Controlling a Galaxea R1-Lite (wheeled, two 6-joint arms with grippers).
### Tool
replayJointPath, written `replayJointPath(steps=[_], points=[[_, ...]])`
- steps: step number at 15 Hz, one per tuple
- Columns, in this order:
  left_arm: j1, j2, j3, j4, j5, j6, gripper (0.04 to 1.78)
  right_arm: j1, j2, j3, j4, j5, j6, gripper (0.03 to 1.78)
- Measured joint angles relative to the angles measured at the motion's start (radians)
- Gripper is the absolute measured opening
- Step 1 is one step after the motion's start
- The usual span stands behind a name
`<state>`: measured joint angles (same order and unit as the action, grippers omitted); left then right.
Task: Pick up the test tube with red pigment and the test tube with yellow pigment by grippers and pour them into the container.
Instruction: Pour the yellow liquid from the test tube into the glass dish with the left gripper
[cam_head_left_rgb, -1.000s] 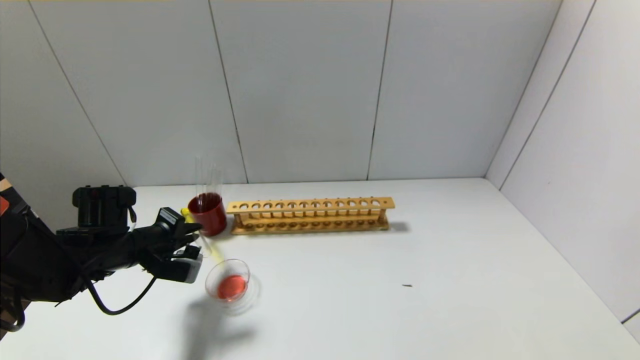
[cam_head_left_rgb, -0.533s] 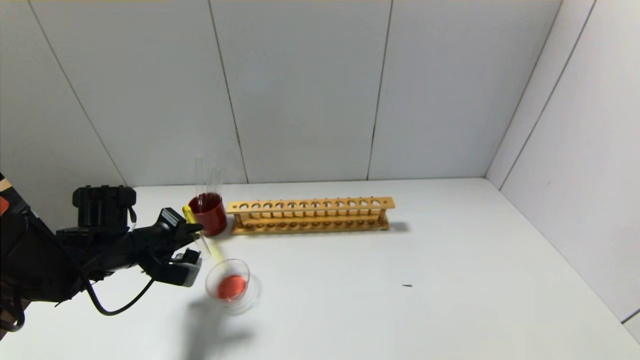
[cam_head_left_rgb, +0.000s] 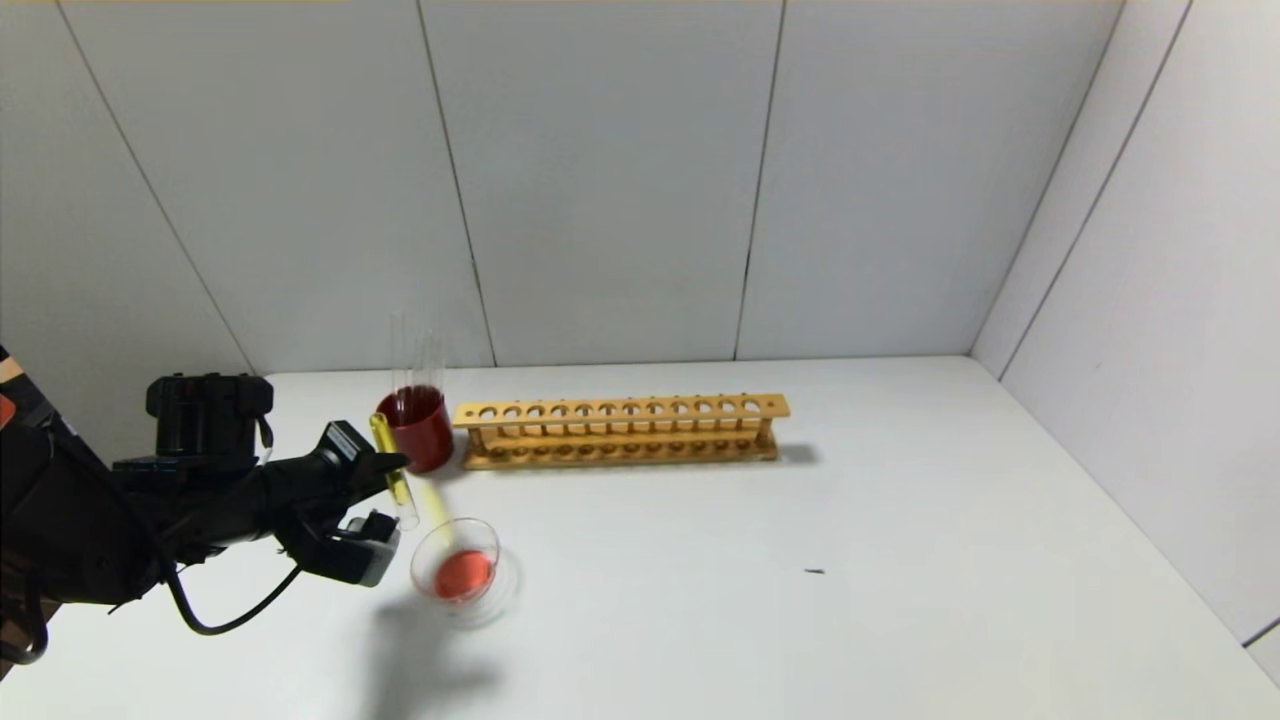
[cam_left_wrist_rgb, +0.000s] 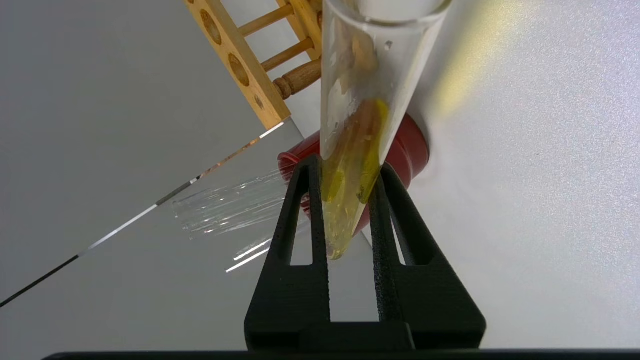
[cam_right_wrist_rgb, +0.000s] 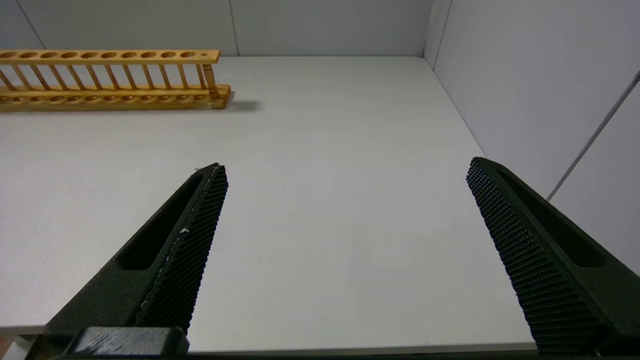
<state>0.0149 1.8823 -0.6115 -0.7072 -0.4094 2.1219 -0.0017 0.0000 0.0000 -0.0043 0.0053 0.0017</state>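
Over the near-left part of your worktop (cam_head_left_rgb: 700, 600), your left gripper (cam_head_left_rgb: 392, 462) has its fingers (cam_left_wrist_rgb: 300, 210) clamped on the test tube with yellow pigment (cam_head_left_rgb: 393, 483). You can see that tube as a slim, clear, round-bottomed glass, tilted with its open mouth pointing down towards the container (cam_head_left_rgb: 457, 570) and its closed end raised at the fingers. In your left wrist view the yellow liquid (cam_left_wrist_rgb: 352, 185) lies streaked along the inside wall from the round end, between the two fingers, part way towards the mouth; a yellow glow falls on the worktop beside it.

Your container is a low, round dish of clear glass, standing just in front of the tube's mouth, with a pool of red-orange liquid in it. You have one such dish.

Behind the gripper stands one dark red cup (cam_head_left_rgb: 418, 428), with several colourless clear tubes (cam_head_left_rgb: 415, 355) upright in it; their number you cannot count surely. Just right of the cup lies one long wooden rack (cam_head_left_rgb: 620, 430) with a row of holes, none of them filled.

Your right gripper (cam_right_wrist_rgb: 345, 175) hangs above the bare right side of the worktop, its two fingers spread wide with nothing between them. You cannot pick out a tube with red pigment in these views.
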Motion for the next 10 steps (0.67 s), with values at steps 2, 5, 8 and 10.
replayJointPath(steps=[2,5,8,10], points=[[-0.001,0.0,-0.001,0.0,0.0,0.0,0.3,0.0,0.0,0.0,0.0,0.0,0.0,1.75],[-0.001,0.001,-0.001,0.0,0.0,-0.001,0.3,0.0,0.0,0.0,0.0,0.0,0.0,1.75],[-0.009,0.002,-0.003,-0.002,0.001,-0.003,0.3,0.0,0.0,0.0,0.0,0.0,0.0,1.75],[-0.014,0.003,-0.002,0.001,0.002,0.0,0.3,0.0,0.0,0.0,0.0,0.0,0.0,1.75]])
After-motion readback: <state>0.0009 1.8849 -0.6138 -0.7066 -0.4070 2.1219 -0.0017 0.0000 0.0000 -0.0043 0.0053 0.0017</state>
